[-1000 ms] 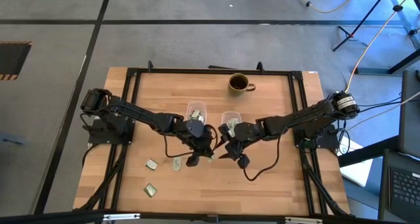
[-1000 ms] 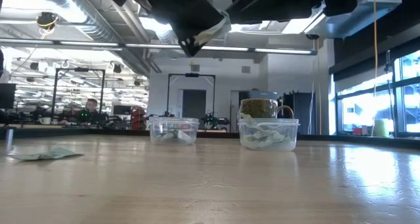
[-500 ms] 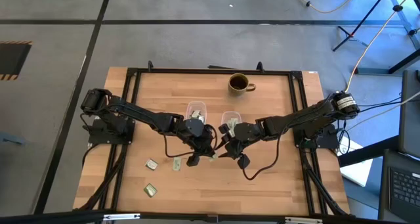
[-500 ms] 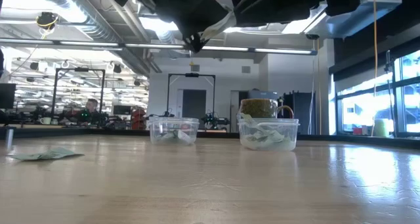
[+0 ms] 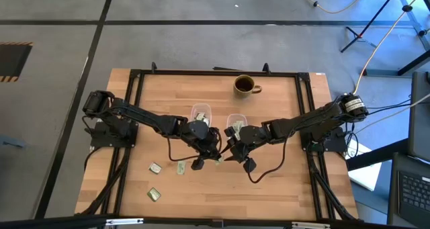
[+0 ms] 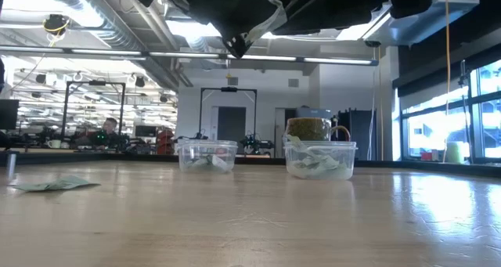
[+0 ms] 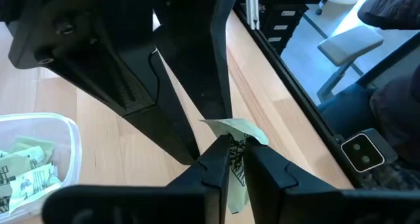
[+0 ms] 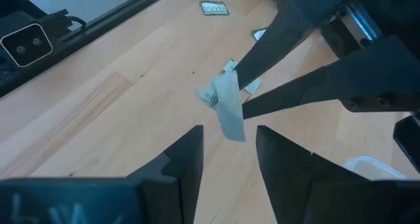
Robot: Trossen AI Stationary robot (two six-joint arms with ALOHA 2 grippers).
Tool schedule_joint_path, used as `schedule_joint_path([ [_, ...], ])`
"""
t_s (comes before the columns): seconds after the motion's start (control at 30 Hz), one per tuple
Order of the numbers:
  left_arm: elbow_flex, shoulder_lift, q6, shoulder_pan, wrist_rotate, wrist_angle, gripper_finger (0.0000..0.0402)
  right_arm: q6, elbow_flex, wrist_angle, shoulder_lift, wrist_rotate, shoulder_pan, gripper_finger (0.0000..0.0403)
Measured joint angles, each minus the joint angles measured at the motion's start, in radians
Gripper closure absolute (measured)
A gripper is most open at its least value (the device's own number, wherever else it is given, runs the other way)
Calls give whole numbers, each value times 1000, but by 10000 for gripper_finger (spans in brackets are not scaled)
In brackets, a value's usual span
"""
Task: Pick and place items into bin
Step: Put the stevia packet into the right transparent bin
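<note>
Above the middle of the desk (image 5: 275, 175), both arms meet, raised well clear of the surface. Left end effector (image 7: 235, 159) pinches one pale green packet (image 7: 235, 133) between nearly closed fingers; the packet sticks out past the tips. Right end effector (image 8: 228, 140) faces it with fingers spread wide on either side of the packet's free end, no contact visible — looks like a hand-over in progress, grip not yet taken.

Progress: two clear plastic tubs sit side by side at mid-desk. Right tub (image 6: 321, 159) holds a fair heap of packets; left tub (image 6: 207, 155) holds fewer. Brown mug (image 5: 244, 85) stands at the far edge, untouched by either arm.

Remaining: three loose packets (image 5: 155, 168) lie on the near-left part of the desk, well apart from the tubs, plus the one in the air. Judgement: most of the load is binned; task is in its late stage, four packets to go as far as visible.
</note>
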Motion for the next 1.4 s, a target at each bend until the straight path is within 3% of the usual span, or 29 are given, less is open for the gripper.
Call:
schedule_joint_path([
  [0.77, 0, 0, 18, 0, 1, -25, 362, 5, 0, 41, 0, -1, 30, 263],
  [1.4, 0, 0, 35, 0, -3, -17, 368, 7, 0, 51, 0, 0, 28, 385],
])
